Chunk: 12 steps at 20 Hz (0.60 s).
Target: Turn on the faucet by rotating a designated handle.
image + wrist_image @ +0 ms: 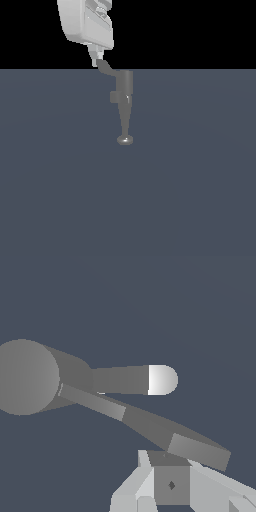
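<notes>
The fingers of the white robot gripper sit at the flared outer end of the thin, flat, curved grey metal handle; the wrist view shows pale finger faces either side of a dark block just beside that end, but whether they are spread, pressed together or pinching the lever cannot be told from either view. The handle projects sideways from the top of the small grey metallic faucet, which stands on the flat dark blue-grey counter near the far edge, its tapered spout running to a rounded tip. Judged by appearance, the lever is rigid metal, smooth and likely slippery, pivoting about the cylindrical body and not liftable. The soundest contact is at the flared end, farthest from the pivot, where a sideways push gives most leverage; a thin edge there may let the fingers slide off.
</notes>
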Each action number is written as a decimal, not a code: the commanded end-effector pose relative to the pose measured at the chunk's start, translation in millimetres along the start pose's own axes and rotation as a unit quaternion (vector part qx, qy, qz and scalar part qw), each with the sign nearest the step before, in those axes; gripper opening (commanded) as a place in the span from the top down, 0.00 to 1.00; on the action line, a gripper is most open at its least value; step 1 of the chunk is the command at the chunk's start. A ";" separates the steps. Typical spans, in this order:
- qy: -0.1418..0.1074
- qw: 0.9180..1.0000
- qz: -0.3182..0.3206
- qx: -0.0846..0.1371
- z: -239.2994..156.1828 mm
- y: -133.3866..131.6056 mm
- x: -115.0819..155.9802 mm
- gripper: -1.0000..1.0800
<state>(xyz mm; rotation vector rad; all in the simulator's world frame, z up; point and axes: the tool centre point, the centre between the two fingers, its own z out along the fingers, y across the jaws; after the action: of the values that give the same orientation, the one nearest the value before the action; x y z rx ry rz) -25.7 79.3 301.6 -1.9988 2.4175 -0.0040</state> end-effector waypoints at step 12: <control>0.001 1.000 0.001 -0.001 0.5 6.6 49.2 1.00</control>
<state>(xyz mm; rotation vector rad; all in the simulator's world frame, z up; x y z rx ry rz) -40.1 51.9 301.6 -2.0183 2.4018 -0.0015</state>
